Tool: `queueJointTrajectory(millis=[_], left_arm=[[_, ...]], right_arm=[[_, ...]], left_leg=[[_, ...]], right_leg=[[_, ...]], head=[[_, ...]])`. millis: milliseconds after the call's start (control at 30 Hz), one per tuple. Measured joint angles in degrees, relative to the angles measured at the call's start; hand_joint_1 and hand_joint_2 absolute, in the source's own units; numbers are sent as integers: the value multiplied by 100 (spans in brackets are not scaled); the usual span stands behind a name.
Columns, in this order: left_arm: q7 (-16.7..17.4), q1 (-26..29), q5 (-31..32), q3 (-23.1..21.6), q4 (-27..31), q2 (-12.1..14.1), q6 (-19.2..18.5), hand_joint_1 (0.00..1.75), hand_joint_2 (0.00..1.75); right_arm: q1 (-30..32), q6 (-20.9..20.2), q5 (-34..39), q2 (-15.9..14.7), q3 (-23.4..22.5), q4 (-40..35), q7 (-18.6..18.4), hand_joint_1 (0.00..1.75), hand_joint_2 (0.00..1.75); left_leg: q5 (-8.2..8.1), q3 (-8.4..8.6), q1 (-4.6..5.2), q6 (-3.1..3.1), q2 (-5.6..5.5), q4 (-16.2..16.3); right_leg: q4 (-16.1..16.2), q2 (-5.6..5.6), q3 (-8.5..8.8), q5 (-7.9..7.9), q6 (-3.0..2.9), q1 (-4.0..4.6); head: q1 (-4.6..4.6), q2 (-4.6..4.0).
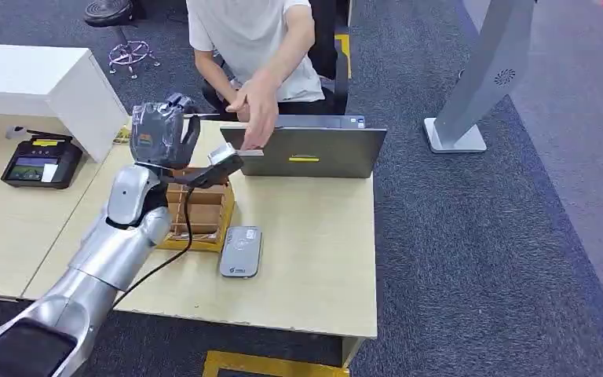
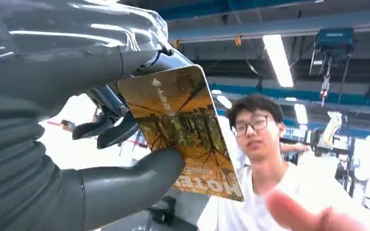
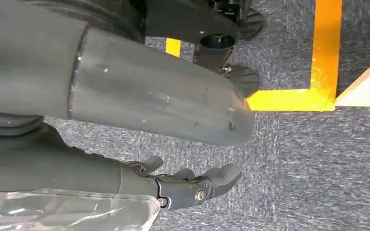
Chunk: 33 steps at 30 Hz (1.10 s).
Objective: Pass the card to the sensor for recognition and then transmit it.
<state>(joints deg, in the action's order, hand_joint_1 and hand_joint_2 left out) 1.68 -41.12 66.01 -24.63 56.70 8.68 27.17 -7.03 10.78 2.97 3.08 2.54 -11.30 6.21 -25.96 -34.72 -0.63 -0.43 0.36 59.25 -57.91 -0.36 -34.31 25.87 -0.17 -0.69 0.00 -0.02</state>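
Above the far side of the table (image 1: pixel 306 259), the left hand (image 1: pixel 161 133) was raised and pinched the card (image 2: pixel 183 130) between its thumb and fingers; in the head view the card (image 1: pixel 224 157) jutted from the hand toward 3 o'clock, seen nearly edge-on. A person's hand (image 1: pixel 255 110) reached down from 12 o'clock, fingertips just beside the card's far end; whether they touched it I could not tell. The left wrist view showed the card's printed face, an autumn forest picture with lettering, and a blurred fingertip of the person near the lens.

At 5 o'clock from the left hand, the grey card sensor (image 1: pixel 241 251) lay flat on the table, just beside a cardboard box (image 1: pixel 198 208). An open laptop (image 1: pixel 310 149) stood at 3 o'clock from the card. A black terminal (image 1: pixel 41 163) sat on the neighbouring table at 9 o'clock.

The right hand (image 3: pixel 183 185) hung over grey carpet, empty, fingers loosely apart.
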Motion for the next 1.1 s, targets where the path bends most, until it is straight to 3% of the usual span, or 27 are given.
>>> queueJointTrajectory(millis=[167,367,433,467,500,733,1100], left_arm=[[90,-457,127,44,-225,81,-15,175,175],[90,-475,124,46,-238,81,-18,175,175],[70,-911,17,92,-569,120,-33,175,175],[120,-1410,-55,146,-1080,144,-289,175,175],[120,-1505,-83,149,-1207,146,-313,0,175],[107,-1687,-245,159,-1491,135,-726,0,175],[103,-1681,-391,159,-1488,111,-853,0,175]], right_arm=[[-65,-17,-92,17,33,0,-81,0,0],[-67,-20,-96,17,35,0,-83,0,0],[-107,-42,-155,44,42,0,-157,0,0],[-151,-52,-238,72,81,2,-181,0,0],[-156,-59,-240,81,81,2,-181,0,0],[-155,-59,-236,90,81,2,-166,0,0],[-149,-63,-234,90,81,2,-153,0,0]], left_leg=[[1,-7,0,0,0,1],[1,-7,1,0,0,2],[1,-8,0,0,-3,2],[1,-8,0,0,3,1],[1,-8,0,0,7,2],[0,-10,0,-1,3,1],[1,-10,0,-1,3,1]], right_leg=[[1,0,-4,-3,4,0],[1,0,-4,-3,4,0],[1,-2,-4,-3,4,0],[0,2,-10,-7,-2,0],[0,7,-12,-8,-2,0],[1,7,-15,-6,-2,0],[1,7,-14,-8,-2,0]], head=[[-2,0],[-2,0],[0,0],[-2,-2],[0,0],[-2,0],[-2,-2]])
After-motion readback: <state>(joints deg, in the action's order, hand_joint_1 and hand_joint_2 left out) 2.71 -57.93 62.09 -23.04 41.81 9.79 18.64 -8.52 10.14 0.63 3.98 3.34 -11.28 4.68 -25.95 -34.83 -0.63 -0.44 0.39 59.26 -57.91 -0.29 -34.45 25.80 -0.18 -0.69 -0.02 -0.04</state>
